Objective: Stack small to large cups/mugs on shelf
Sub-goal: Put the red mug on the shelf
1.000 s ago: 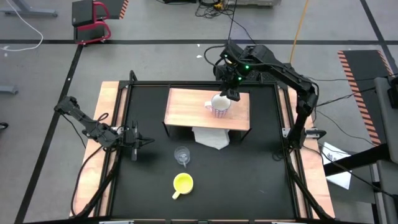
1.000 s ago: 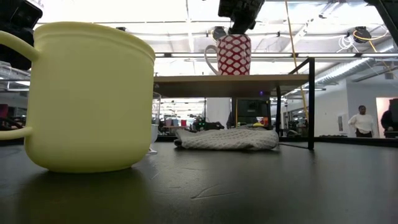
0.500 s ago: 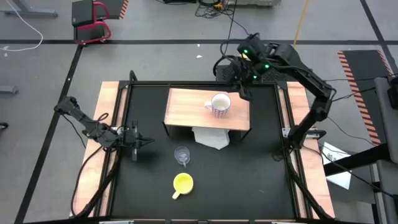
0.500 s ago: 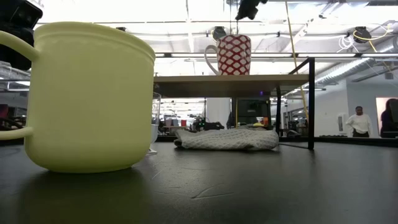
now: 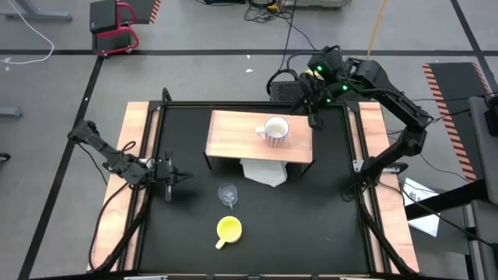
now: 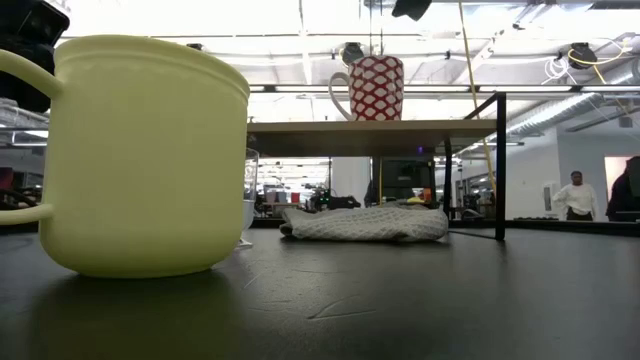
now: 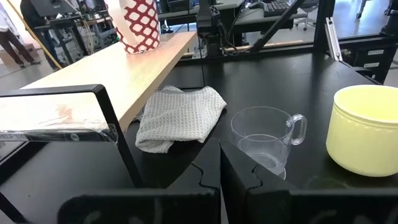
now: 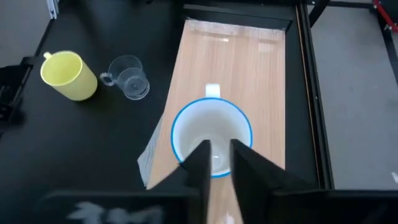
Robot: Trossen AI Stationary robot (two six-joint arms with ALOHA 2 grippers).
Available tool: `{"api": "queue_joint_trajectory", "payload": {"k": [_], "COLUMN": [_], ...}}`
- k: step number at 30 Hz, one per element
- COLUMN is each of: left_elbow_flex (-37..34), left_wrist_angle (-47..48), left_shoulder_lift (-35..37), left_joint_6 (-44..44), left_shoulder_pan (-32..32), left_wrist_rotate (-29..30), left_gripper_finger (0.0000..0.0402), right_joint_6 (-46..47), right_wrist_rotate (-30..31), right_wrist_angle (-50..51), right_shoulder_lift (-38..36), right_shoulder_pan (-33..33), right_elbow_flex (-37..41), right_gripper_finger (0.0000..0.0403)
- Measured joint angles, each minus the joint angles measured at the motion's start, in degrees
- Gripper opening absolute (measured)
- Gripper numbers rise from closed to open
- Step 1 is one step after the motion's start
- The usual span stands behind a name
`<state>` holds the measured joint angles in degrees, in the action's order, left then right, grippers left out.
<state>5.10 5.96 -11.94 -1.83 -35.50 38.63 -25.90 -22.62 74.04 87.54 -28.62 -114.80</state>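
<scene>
White mug (image 5: 275, 131): upright on shelf (image 5: 233, 136), my stack's base.
Right gripper (image 5: 314, 118): at its 2 o'clock, lifted clear, fingers narrow, empty.
Left gripper (image 5: 173, 177): closed, parked at 9 o'clock.
Glass cup (image 5: 227, 193), yellow mug (image 5: 229, 228): table, 6 o'clock, awaiting pickup.

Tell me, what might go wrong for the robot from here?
The white mug sits toward the right end of the shelf, so the later cups may crowd that end. The glass cup is clear, and its handle may be hard for a gripper to judge. The cloth lies partly under the shelf, just behind the glass cup and yellow mug; a low reach there might snag it.
</scene>
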Motion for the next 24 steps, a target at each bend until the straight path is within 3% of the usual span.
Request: {"api": "queue_joint_trajectory", "payload": {"k": [3,9,15,24], "left_elbow_flex": [0.0,0.0,0.0,0.0], "left_wrist_angle": [0.0,0.0,-0.1,0.0], "left_shoulder_lift": [0.0,0.0,0.0,0.0], "left_joint_6": [0.0,0.0,-0.2,-1.0], "left_shoulder_pan": [0.0,0.0,0.0,0.0], "left_wrist_rotate": [0.0,0.2,0.4,0.3], "left_gripper_finger": [0.0,0.0,0.0,0.0], "right_joint_6": [-2.6,-3.5,2.1,7.7], "right_wrist_rotate": [0.0,0.0,-0.1,-0.1], "right_wrist_angle": [-2.6,-13.3,-24.5,-31.9], "right_shoulder_lift": [-3.5,-11.2,-19.3,-30.4], "right_shoulder_pan": [0.0,0.0,0.1,1.9], "right_elbow_flex": [5.0,15.9,25.6,38.8], "right_gripper_finger": [0.0006,0.0002,0.0001,0.0]}}
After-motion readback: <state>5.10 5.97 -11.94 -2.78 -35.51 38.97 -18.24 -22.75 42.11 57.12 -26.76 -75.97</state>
